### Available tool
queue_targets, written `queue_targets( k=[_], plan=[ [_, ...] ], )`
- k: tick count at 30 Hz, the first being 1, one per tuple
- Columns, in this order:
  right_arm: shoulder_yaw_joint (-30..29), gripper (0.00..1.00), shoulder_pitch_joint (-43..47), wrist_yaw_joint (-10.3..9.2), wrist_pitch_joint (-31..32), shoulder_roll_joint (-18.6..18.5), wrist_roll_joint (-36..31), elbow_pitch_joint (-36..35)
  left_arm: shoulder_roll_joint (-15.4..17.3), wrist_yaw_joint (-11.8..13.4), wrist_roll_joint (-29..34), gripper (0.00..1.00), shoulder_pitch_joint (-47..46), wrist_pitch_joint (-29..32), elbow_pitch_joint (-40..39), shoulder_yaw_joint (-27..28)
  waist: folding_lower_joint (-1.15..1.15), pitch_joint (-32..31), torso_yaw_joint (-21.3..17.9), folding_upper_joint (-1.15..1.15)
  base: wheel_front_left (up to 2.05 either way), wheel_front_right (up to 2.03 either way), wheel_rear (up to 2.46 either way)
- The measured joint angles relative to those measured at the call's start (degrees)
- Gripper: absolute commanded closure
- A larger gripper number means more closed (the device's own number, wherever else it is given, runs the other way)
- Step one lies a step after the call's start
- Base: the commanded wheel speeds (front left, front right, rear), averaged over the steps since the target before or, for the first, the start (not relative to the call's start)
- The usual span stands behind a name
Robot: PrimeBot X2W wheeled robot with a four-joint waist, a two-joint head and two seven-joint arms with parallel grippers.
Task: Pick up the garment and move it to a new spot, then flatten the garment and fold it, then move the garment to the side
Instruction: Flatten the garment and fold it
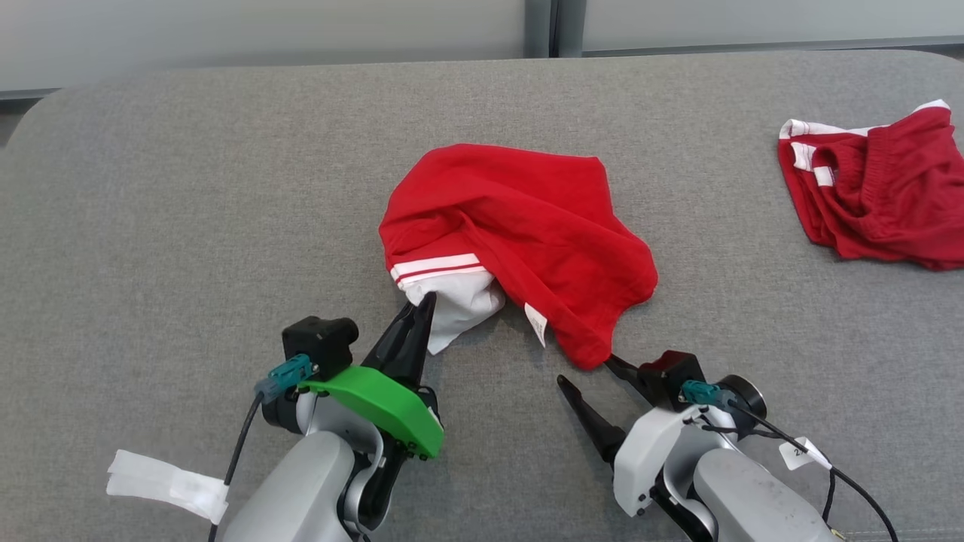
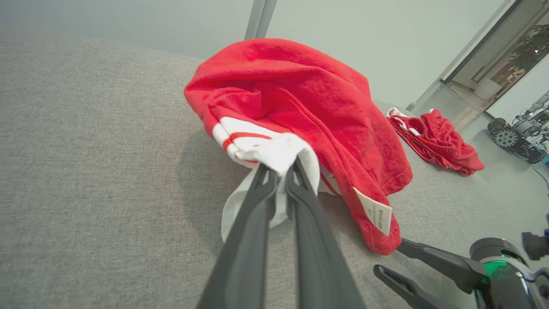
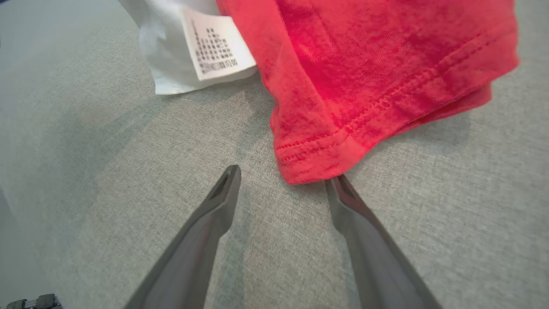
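A red garment (image 1: 520,218) with a white, red-striped sleeve lies crumpled in the middle of the grey table (image 1: 188,188). My left gripper (image 1: 428,299) is shut on the white sleeve fabric at the garment's near left edge; in the left wrist view the cloth bunches over the pinched fingertips (image 2: 281,169). My right gripper (image 1: 585,370) stands open at the garment's nearest hem corner. In the right wrist view the red hem (image 3: 364,64) ends just ahead of the gap (image 3: 284,175), touching the right finger. A white care label (image 3: 212,43) hangs beside it.
A second red garment (image 1: 874,188) with white stripes lies bunched at the table's far right edge. A white strip of tape (image 1: 166,482) sits near the front left. Off the table's right end, a small wheeled machine (image 2: 514,137) stands on the floor.
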Motion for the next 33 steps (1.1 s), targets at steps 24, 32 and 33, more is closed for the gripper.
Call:
queue_targets(
  k=[24, 32, 33],
  plan=[
    [-6.7, 1.00, -7.6, 0.40, -1.6, 1.0, 1.9, -7.4, 2.5, 3.0, 5.1, 1.00, 0.6, -0.1, -5.4, 8.2, 0.00, 0.8, -0.9, 0.00, 0.00, 0.00, 0.00],
    [-15.7, 1.00, -11.6, 0.34, -1.9, -3.6, 1.8, -22.2, 8.4, 4.2, 11.4, 1.00, -1.9, -0.2, -11.1, 13.6, 0.00, -0.7, -3.7, 0.00, 0.00, 0.00, 0.00],
    [-16.5, 1.00, -11.6, 0.34, -2.0, -4.2, 1.6, -23.6, 9.0, 4.3, 12.0, 1.00, -2.4, -0.2, -12.2, 14.2, 0.00, -1.0, -4.0, 0.00, 0.00, 0.00, 0.00]
  ],
)
